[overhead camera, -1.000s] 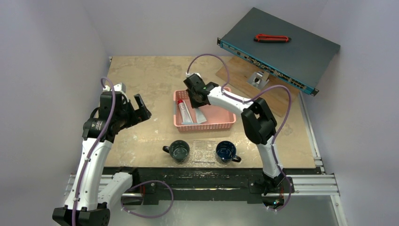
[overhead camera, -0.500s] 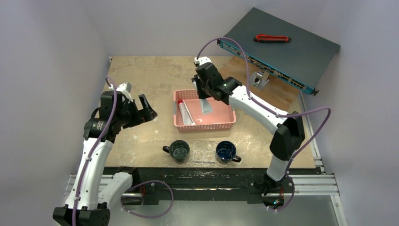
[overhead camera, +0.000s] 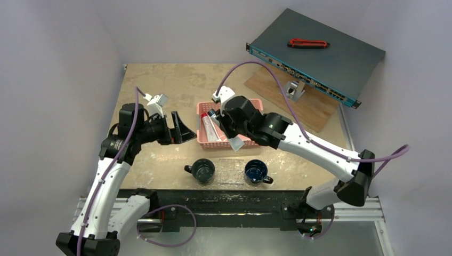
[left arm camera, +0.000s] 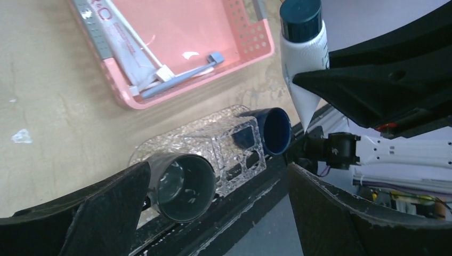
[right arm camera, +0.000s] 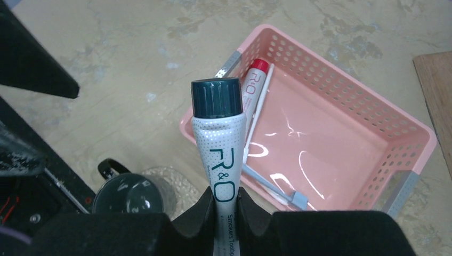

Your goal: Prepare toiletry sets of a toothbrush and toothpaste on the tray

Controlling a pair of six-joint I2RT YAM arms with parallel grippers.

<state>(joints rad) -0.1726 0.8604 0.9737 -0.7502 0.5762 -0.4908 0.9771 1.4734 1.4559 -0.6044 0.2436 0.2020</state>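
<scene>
The right jaws are clamped on the lower body of a toothpaste tube (right arm camera: 219, 154), white with dark lettering and a dark teal cap. The cap end points away from the wrist. From above, the tube hangs tilted in the air over the near left part of a pink basket (overhead camera: 250, 143), with its flat end reaching past the near wall.

In the basket lie a second toothpaste tube with a red cap (right arm camera: 255, 80), a white toothbrush (right arm camera: 257, 114) just beside it, and a blue-grey toothbrush (left arm camera: 181, 77) lying across the floor of the basket.

The left jaws stand wide apart and hold nothing. They hover over the desk (overhead camera: 160, 80) just left of the basket and face towards it.

Nearer the arms, the clear tray (overhead camera: 232, 170) lies flat at the near edge of the desk. It sits between a dark mug (overhead camera: 203, 169) on the left and a blue mug (overhead camera: 256, 172) on the right, close against both.

At the far right corner, a dark flat box (overhead camera: 320, 58) sits tilted with a red tool (overhead camera: 307, 43) on top of it.
</scene>
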